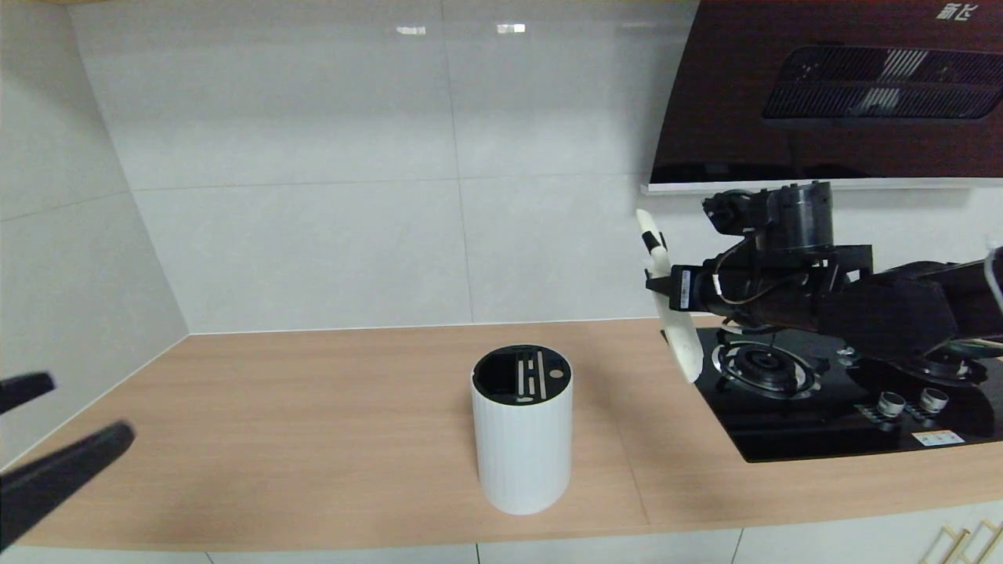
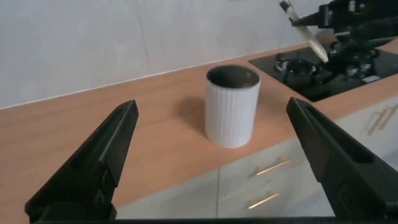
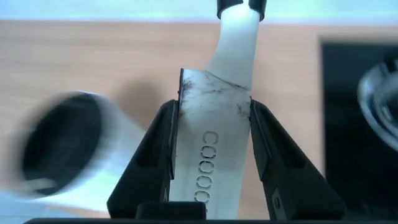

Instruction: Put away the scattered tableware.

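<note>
In the right pincer a white knife is pinched, a white holder below-left of it; the left pincer is spread wide.

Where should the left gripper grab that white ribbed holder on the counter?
Likely the white ribbed holder by its side wall at mid-height, coming level from the robot's left: it stands upright, round, with a slotted insert filling its top.

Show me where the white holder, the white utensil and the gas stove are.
white holder (image 1: pixel 523 446), head view, ribbed side wall.
white utensil (image 1: pixel 680 338), head view, flat lower part.
gas stove (image 1: pixel 783 427), head view, bare black glass.
</note>
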Available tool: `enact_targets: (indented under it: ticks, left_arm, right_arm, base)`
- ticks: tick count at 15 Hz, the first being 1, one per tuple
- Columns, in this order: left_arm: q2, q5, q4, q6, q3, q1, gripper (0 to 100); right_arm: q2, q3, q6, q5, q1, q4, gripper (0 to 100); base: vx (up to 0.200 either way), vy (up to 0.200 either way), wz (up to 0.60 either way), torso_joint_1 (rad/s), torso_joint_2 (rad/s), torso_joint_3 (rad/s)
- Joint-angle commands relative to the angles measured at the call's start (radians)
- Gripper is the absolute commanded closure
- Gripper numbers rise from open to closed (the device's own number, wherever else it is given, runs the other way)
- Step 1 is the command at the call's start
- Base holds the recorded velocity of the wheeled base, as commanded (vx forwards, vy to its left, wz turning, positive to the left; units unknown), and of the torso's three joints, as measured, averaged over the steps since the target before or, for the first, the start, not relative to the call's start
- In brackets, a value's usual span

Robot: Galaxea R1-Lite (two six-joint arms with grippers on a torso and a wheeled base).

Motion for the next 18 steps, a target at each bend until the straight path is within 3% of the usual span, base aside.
enact_targets:
  ticks: [1,2,3,4,7,9,12,14,18]
  left_arm:
    - [0.425,-0.012,-0.108,-0.095,-0.188,-0.153,0]
    - [0.479,-0.012,-0.167,-0.15,-0.181,-0.196,0]
    - [0.502,-0.012,-0.192,-0.178,-0.177,-0.211,0]
    - [0.575,-0.011,-0.269,-0.265,-0.174,-0.257,0]
    - [0.657,-0.014,-0.394,-0.408,-0.158,-0.325,0]
    - [0.697,-0.011,-0.483,-0.472,-0.128,-0.4,0]
    - [0.767,-0.011,-0.678,-0.557,-0.078,-0.451,0]
    - [0.79,-0.011,-0.753,-0.607,-0.067,-0.464,0]
    - [0.806,-0.011,-0.778,-0.623,-0.062,-0.486,0]
  right_arm:
    - [-0.133,0.051,0.02,0.002,0.103,0.0,100]
    - [-0.16,0.07,0.02,0.002,0.142,0.001,100]
    - [-0.173,0.079,0.02,0.002,0.158,0.001,100]
    - [-0.2,0.117,0.02,-0.003,0.232,0.001,100]
    - [-0.232,0.174,0.02,-0.027,0.342,-0.002,100]
    - [-0.24,0.193,0.021,-0.033,0.399,-0.005,100]
    - [-0.251,0.223,0.024,-0.044,0.47,-0.006,100]
    - [-0.242,0.226,0.026,-0.044,0.497,-0.006,100]
    - [-0.242,0.229,0.043,-0.044,0.525,-0.013,100]
  base:
    - [0.0,0.0,0.0,0.0,0.0,0.0]
    - [0.0,0.0,0.0,0.0,0.0,0.0]
    - [0.0,0.0,0.0,0.0,0.0,0.0]
    - [0.0,0.0,0.0,0.0,0.0,0.0]
    - [0.0,0.0,0.0,0.0,0.0,0.0]
    - [0.0,0.0,0.0,0.0,0.0,0.0]
    - [0.0,0.0,0.0,0.0,0.0,0.0]
    - [0.0,0.0,0.0,0.0,0.0,0.0]
    - [0.0,0.0,0.0,0.0,0.0,0.0]
